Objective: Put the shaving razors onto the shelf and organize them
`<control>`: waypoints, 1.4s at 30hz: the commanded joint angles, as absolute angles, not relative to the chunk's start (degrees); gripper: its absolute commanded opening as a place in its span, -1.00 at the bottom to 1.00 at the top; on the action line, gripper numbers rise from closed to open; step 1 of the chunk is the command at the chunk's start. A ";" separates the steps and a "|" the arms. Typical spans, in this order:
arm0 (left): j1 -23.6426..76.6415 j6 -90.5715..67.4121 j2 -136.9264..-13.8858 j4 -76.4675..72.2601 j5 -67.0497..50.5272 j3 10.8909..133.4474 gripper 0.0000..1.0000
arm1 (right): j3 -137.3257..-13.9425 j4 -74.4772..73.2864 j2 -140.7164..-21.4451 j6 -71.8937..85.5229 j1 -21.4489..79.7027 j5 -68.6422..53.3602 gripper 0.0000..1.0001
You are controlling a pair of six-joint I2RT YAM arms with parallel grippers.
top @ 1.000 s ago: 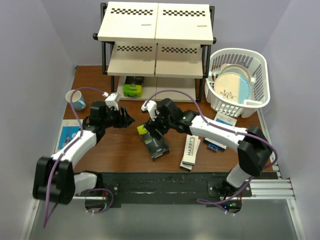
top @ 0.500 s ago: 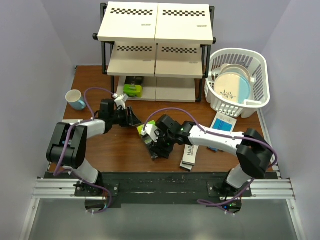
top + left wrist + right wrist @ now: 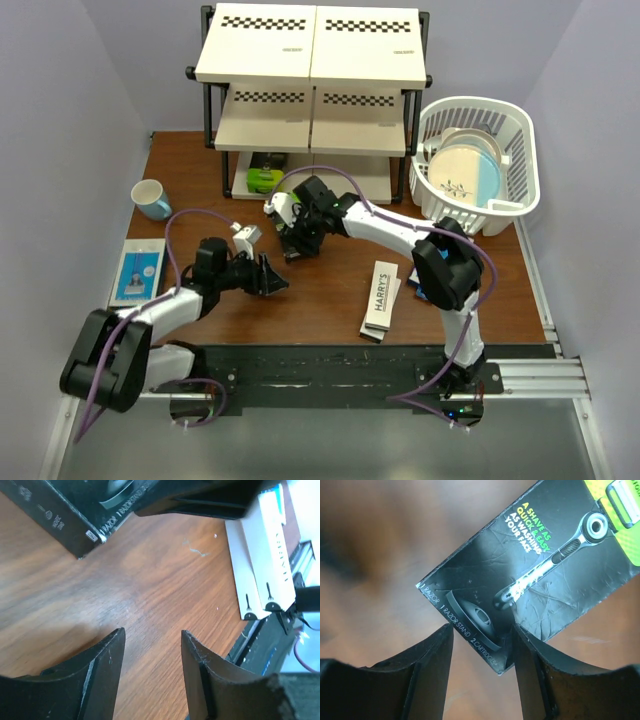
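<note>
Well, my right hand (image 3: 297,243) sits in the middle of the overhead view, just below the shelf (image 3: 312,45). Its fingers are clamped across one corner of a black box (image 3: 520,580), whose lime-green end points to the upper right of my right wrist view. My left hand (image 3: 270,280) lies lower left of it, fingers apart and holding nothing, close over the table (image 3: 330,300). A corner of the black box shows at the upper left of my left wrist view, near my fingertips but apart from them.

Open brown wood spreads between my two hands and down to the table's front edge. To its right lies a long white box (image 3: 381,297), slanted, close to that edge. A blue-and-white box (image 3: 138,273) lies flat at the far left, below a mug (image 3: 150,200).

A second black box (image 3: 265,180) sits on the shelf's lowest board, left half, under the overhang of the middle board. The shelf's black front posts stand to either side above my right hand. At the upper right, a white basket (image 3: 520,130) holding a plate (image 3: 465,175) stands just beside the shelf. My right arm stretches across the table's right side.
</note>
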State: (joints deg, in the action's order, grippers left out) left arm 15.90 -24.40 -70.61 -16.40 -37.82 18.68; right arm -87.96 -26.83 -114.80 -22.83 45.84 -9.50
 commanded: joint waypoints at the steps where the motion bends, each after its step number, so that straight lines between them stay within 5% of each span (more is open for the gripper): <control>1: 14.77 -25.84 -59.87 -17.59 -33.24 18.10 0.06 | -91.49 -30.58 -120.06 -27.95 43.77 -2.29 0.06; 6: 9.24 -26.98 -50.91 -9.17 -27.61 17.93 0.08 | -87.55 -30.67 -116.20 -24.02 43.68 -3.86 0.09; 14: 2.56 -29.09 -52.90 -8.61 -21.27 18.72 0.18 | -92.10 -28.30 -112.58 -10.82 44.29 -2.55 0.61; 26: 0.35 -29.00 -56.08 -10.63 -21.62 18.63 0.19 | -101.86 -27.86 -124.00 -2.91 48.78 -0.09 0.66; 29: 0.00 -29.09 -56.25 -10.55 -21.62 19.16 0.19 | -101.87 -28.04 -125.85 -2.02 49.66 -0.09 0.60; 37: -1.93 -25.32 -57.13 -8.44 -20.92 21.97 0.19 | -98.79 -38.04 -127.35 -19.22 50.88 -5.98 -0.07; 42: -2.55 -25.49 -57.30 -9.23 -20.57 22.24 0.19 | -88.26 -42.28 -121.67 -34.52 50.98 -8.43 -0.17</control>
